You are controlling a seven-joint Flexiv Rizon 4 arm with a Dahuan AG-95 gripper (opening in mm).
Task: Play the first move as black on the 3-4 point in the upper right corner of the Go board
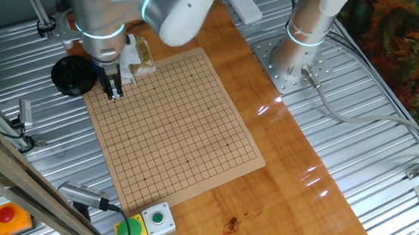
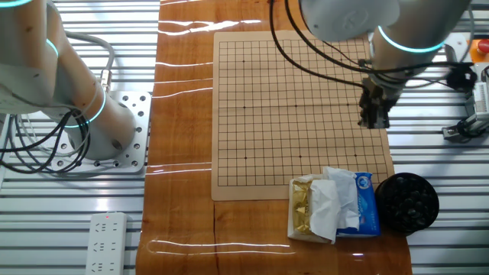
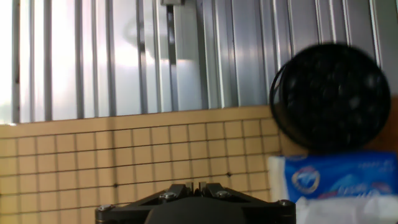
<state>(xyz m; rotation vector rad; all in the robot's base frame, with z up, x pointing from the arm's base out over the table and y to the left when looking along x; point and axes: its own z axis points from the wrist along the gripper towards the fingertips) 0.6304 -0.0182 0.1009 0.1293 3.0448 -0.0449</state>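
Note:
The pale-tan Go board (image 1: pixel 178 122) lies on the orange-brown tabletop and bears no stones. It also shows in the other fixed view (image 2: pixel 290 107) and the hand view (image 3: pixel 124 162). A black round bowl of black stones (image 1: pixel 72 75) stands off the board's corner, also seen in the other fixed view (image 2: pixel 407 202) and the hand view (image 3: pixel 333 96). My gripper (image 1: pixel 113 90) points down just above the board's edge near that bowl (image 2: pixel 374 118). In the hand view the gripper (image 3: pixel 198 185) is nearly closed, with nothing between its tips.
A blue-and-white tissue packet with gold wrappers (image 2: pixel 336 206) lies by the board's corner next to the bowl. A second arm's base (image 1: pixel 294 64) stands across the table. A green button box (image 1: pixel 156 219) and a yellow one (image 1: pixel 129 231) sit at the near edge.

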